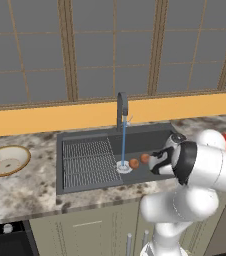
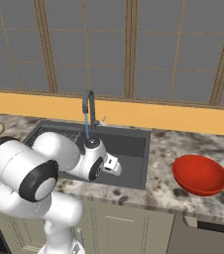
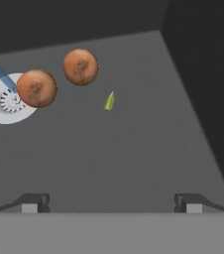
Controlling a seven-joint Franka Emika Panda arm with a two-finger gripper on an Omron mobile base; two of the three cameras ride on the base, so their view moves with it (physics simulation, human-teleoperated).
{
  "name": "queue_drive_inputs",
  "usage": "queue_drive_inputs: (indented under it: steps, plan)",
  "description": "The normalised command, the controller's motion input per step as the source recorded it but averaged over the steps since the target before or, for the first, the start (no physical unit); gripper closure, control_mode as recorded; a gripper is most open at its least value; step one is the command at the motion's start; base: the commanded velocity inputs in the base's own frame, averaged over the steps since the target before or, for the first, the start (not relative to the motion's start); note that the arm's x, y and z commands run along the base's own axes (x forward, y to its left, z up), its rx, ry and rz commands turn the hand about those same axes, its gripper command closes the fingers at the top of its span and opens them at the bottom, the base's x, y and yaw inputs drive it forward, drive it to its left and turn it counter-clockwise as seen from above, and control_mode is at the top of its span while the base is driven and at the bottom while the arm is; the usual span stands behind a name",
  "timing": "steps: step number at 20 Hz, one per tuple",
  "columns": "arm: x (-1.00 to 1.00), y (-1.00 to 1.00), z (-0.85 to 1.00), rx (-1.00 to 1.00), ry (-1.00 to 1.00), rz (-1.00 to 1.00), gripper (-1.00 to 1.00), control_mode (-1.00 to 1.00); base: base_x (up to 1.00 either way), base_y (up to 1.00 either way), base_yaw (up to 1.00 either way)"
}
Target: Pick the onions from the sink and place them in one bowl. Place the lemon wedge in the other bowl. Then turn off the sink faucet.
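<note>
Onions (image 3: 59, 78) are lying loose on the sink (image 3: 134, 154) floor, one overlapping the white drain (image 3: 5, 101) where faucet (image 1: 122, 111) water is landing. Firm, light and probably wet, they are likely to roll; gripping across the widest middle looks safest. The claw (image 3: 111, 202) is hanging released above them, holding nothing.
</note>
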Motion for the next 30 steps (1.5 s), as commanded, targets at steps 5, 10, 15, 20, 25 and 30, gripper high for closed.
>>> queue_drive_inputs:
  steps: [5,10,15,20,25,30]
  plan:
    - [0.2,0.0,-0.25,0.0,0.0,0.0,-1.0,-1.0,0.0,0.0,0.0]
    - [0.21,-0.01,-0.22,0.0,0.0,0.0,-1.0,-1.0,0.0,0.0,0.0]
    - [0.33,-0.11,-0.14,0.0,0.0,0.0,-1.0,-1.0,0.0,0.0,0.0]
    - [0.36,-0.19,-0.1,0.0,0.0,0.0,-1.0,-1.0,0.0,0.0,0.0]
    - [0.31,-0.23,-0.13,0.0,0.0,0.0,-1.0,-1.0,0.0,0.0,0.0]
    - [0.23,-0.18,-0.2,0.0,0.0,0.0,-1.0,-1.0,0.0,0.0,0.0]
